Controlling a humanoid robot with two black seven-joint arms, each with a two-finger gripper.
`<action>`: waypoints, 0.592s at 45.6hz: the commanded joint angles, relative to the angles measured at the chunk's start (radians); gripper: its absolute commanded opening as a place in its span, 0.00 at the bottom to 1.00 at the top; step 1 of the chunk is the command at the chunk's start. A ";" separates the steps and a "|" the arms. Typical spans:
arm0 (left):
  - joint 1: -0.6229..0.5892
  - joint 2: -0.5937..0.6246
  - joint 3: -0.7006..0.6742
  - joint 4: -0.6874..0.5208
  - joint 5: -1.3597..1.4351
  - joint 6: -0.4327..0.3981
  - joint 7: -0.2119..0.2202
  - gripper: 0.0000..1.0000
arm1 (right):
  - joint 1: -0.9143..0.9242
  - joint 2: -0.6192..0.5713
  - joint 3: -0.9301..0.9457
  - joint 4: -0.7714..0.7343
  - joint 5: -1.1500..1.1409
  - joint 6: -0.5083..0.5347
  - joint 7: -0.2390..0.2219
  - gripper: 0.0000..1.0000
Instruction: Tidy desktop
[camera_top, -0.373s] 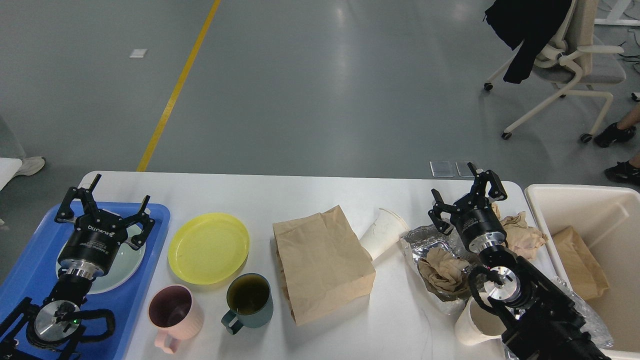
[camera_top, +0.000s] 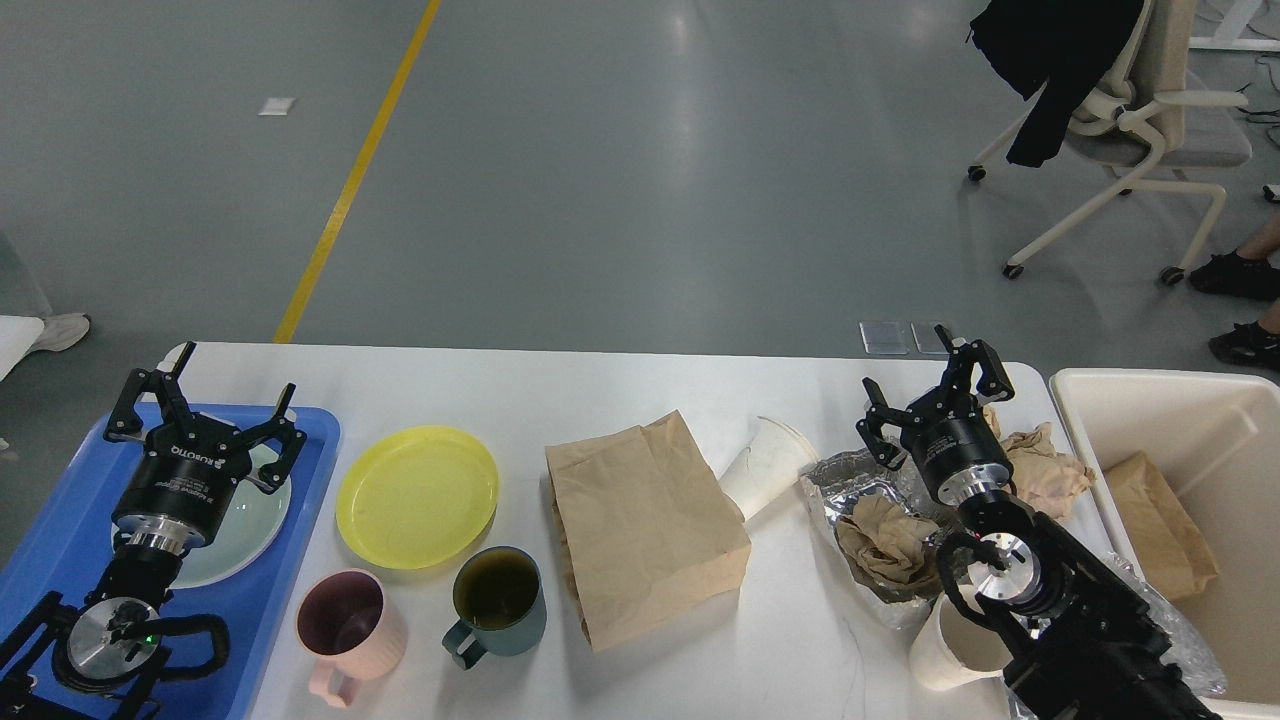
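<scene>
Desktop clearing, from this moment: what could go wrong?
The right claw hangs open over crumpled paper and foil; a loose grab could drag the foil along. The right arm crowds the paper cup near the desktop edge and might knock it off. The green mug looks empty; little spill risk.
</scene>
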 joint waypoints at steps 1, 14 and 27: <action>0.001 0.003 -0.002 0.004 0.000 -0.001 -0.001 0.96 | 0.000 0.000 0.000 0.000 0.000 0.000 0.000 1.00; -0.008 0.009 0.006 -0.003 0.001 0.007 -0.010 0.96 | 0.000 0.000 0.000 0.000 0.000 0.000 0.000 1.00; -0.168 0.323 0.257 0.003 -0.011 0.039 -0.010 0.96 | 0.000 0.000 0.000 -0.001 0.000 0.000 0.000 1.00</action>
